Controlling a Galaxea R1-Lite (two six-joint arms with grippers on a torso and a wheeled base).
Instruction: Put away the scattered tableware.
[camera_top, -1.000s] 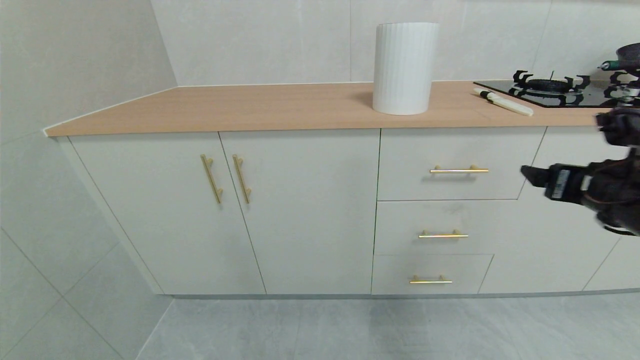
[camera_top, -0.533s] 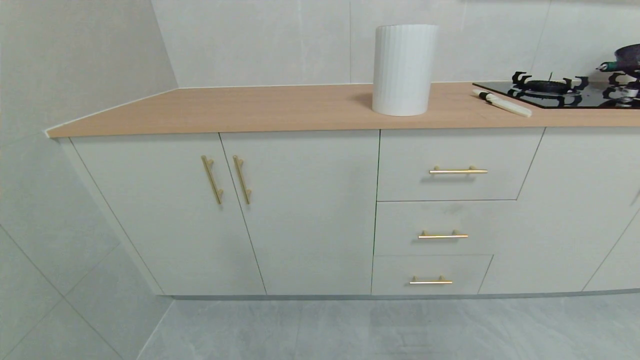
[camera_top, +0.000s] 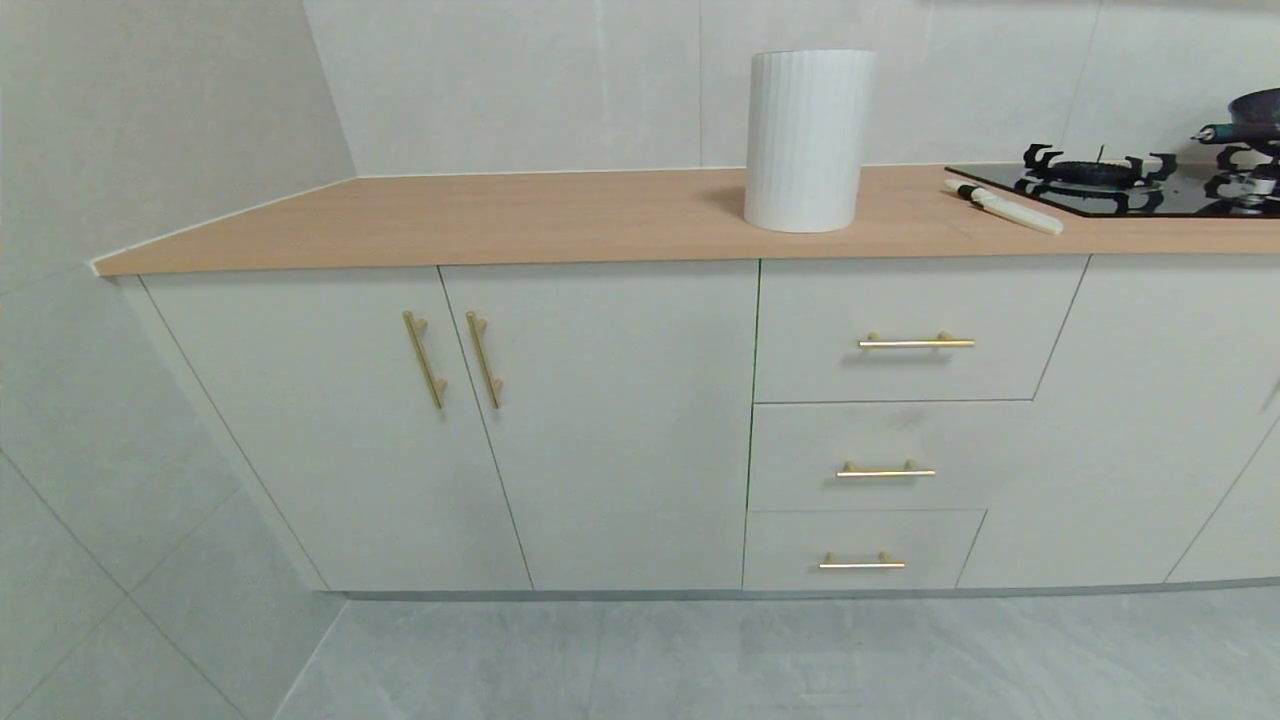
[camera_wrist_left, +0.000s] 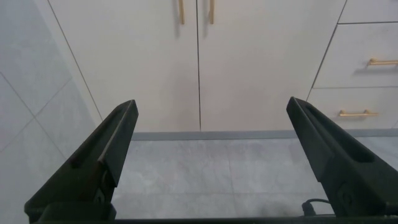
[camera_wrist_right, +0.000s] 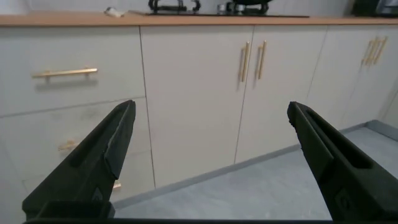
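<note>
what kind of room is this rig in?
Probably a home kitchen: wooden countertop over cabinet doors and drawers, a gas hob at the right end, a pale utensil lying beside it.

left gripper (camera_wrist_left: 210, 106) looks like matt black plastic, same deal on the right gripper (camera_wrist_right: 210, 106); ahead of the left one the cabinet doors (camera_wrist_left: 261, 62) are smooth matt off-white, and the floor (camera_wrist_left: 205, 168) under it is grey stone-look tile with a faint sheen; ahead of the right one the drawer handle (camera_wrist_right: 64, 73) is shiny brass-coloured metal; the countertop (camera_wrist_right: 74, 18) above that is matt wood-grain; the hob (camera_top: 1130, 197) on it is glossy black
</note>
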